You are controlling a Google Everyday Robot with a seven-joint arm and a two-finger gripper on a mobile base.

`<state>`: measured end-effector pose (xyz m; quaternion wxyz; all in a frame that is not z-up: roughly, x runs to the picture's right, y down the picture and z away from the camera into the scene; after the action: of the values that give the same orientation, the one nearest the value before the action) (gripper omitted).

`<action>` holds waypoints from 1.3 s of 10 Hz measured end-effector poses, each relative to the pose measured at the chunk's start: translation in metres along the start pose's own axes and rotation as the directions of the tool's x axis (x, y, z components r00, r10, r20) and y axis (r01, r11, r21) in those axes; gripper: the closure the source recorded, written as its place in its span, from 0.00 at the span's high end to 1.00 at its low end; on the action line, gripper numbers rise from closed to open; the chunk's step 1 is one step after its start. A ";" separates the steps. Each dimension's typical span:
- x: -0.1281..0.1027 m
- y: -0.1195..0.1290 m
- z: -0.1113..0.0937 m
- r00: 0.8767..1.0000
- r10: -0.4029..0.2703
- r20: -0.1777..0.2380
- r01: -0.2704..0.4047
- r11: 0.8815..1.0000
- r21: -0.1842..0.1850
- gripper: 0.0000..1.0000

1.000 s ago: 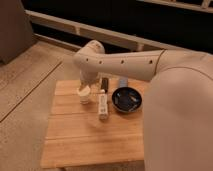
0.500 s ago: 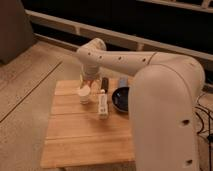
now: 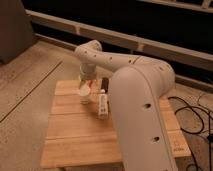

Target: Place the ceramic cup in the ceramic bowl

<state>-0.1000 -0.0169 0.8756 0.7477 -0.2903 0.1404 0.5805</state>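
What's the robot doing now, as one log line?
gripper: right above ceramic cup | ceramic cup: on wooden table | ceramic bowl: hidden behind arm

No legible txt, labels, brands, nos. or signs on any obj. in view.

The gripper (image 3: 88, 79) hangs over the ceramic cup (image 3: 85, 94) on the table (image 3: 75, 140), left of the bar (image 3: 102, 106).

one cup (image 3: 84, 93), one white bar (image 3: 102, 105), one table (image 3: 75, 135)
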 end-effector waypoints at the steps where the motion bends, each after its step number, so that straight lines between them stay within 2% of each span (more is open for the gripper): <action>1: -0.002 -0.004 0.010 1.000 0.014 -0.023 -0.014 1.000 -0.004 0.65; 5: 0.002 -0.012 0.037 0.993 0.057 -0.099 -0.058 0.998 -0.007 0.62; 8: 0.009 -0.016 0.057 0.987 0.060 -0.146 -0.063 0.998 -0.020 0.31; 11: 0.005 -0.021 0.057 0.988 0.067 -0.142 -0.072 0.997 -0.029 0.03; 13: -0.001 -0.020 0.047 0.991 0.066 -0.116 -0.071 0.997 -0.034 0.00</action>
<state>-0.0871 0.0066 0.9188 0.7124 -0.3323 0.1819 0.5908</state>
